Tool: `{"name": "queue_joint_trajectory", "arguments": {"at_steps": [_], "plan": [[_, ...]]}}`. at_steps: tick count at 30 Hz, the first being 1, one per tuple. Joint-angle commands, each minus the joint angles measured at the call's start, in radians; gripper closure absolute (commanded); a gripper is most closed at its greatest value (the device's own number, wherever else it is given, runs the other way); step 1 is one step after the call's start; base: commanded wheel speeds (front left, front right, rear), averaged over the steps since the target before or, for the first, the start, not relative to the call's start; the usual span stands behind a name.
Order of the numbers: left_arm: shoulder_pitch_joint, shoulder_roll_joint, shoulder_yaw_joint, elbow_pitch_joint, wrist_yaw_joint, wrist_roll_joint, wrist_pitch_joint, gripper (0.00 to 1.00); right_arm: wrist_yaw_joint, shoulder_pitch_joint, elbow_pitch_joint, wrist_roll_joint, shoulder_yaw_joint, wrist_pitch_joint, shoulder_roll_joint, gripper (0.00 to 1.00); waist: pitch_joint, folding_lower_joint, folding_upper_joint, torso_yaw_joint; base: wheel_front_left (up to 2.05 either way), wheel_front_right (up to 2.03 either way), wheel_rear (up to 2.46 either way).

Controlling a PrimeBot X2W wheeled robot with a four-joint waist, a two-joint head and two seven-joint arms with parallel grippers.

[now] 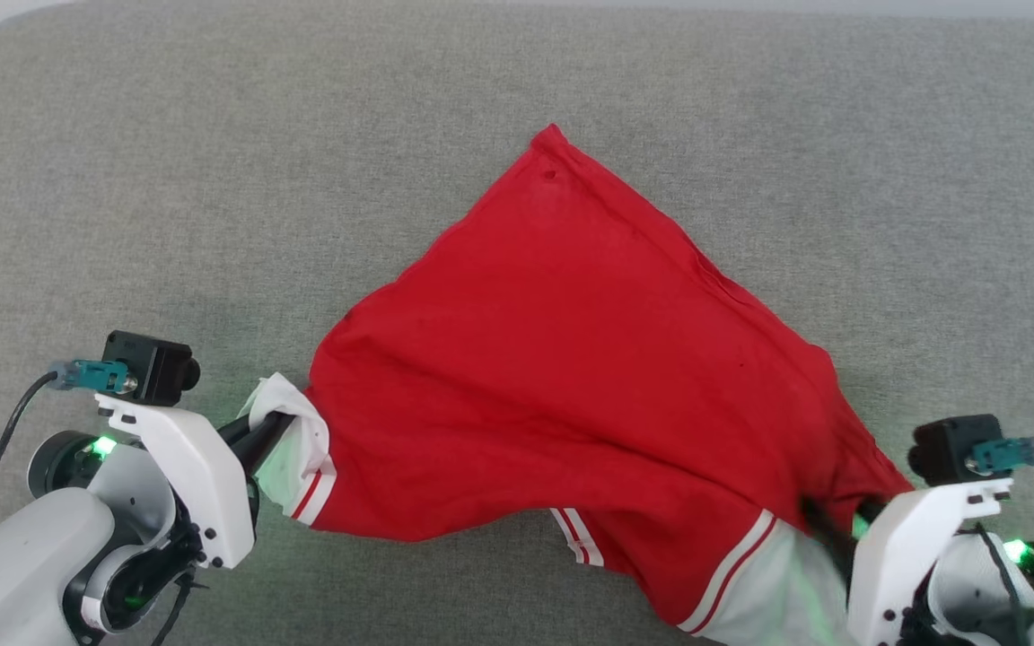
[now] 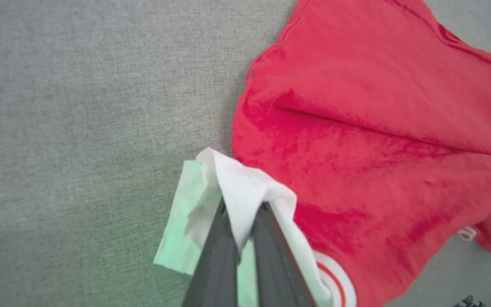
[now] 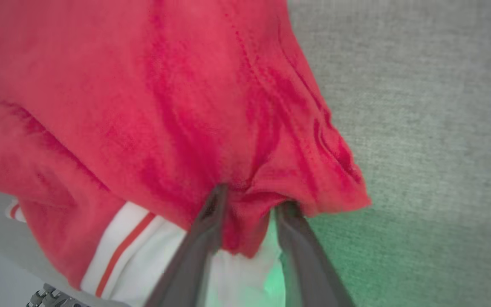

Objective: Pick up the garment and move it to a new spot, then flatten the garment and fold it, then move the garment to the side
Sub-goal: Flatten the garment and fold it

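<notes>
Jersey lay stretched for flattening, I guess: left gripper clamped its white sleeve, right gripper half-parted around red cloth.

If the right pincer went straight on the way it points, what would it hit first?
The shirt: its red cloth is bunched right at the tips of the right pincer, so contact would likely be immediate.

Head view looks steeply down; both wrist views face the same garment from close by.
</notes>
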Motion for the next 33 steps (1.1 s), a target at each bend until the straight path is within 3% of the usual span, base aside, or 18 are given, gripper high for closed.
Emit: {"name": "queue_joint_trajectory", "arguments": {"at_steps": [1,10,16,22,33], "plan": [[0.012,0.0,0.001,0.007,-0.006,-0.004,-0.005,1.0,-0.001,-0.001,-0.024,-0.013,0.008,0.001,-0.002,0.0,-0.005,0.0,0.0,-0.003,0.0,0.0,0.0],[0.033,0.012,0.005,0.001,-0.002,-0.015,-0.018,1.0,-0.001,0.016,-0.312,-0.01,-0.003,0.048,0.003,0.0,-0.019,0.0,0.0,-0.006,0.0,0.0,0.0],[0.025,0.007,0.0,-0.006,-0.002,-0.005,-0.015,1.0,-0.001,-0.074,-0.358,-0.032,0.017,0.009,0.007,0.0,-0.019,0.0,0.0,0.009,0.0,0.0,0.0],[-0.009,-0.025,-0.014,0.002,-0.021,0.014,0.003,1.0,-0.001,-0.275,-0.197,-0.028,0.067,-0.052,-0.015,0.0,-0.015,0.0,0.0,0.06,0.0,0.0,0.0],[-0.106,-0.146,-0.059,0.06,-0.082,0.069,0.04,1.0,-0.001,-0.683,0.302,0.008,0.213,-0.115,-0.188,0.0,0.021,0.0,0.0,0.223,0.0,0.0,0.0]]}}
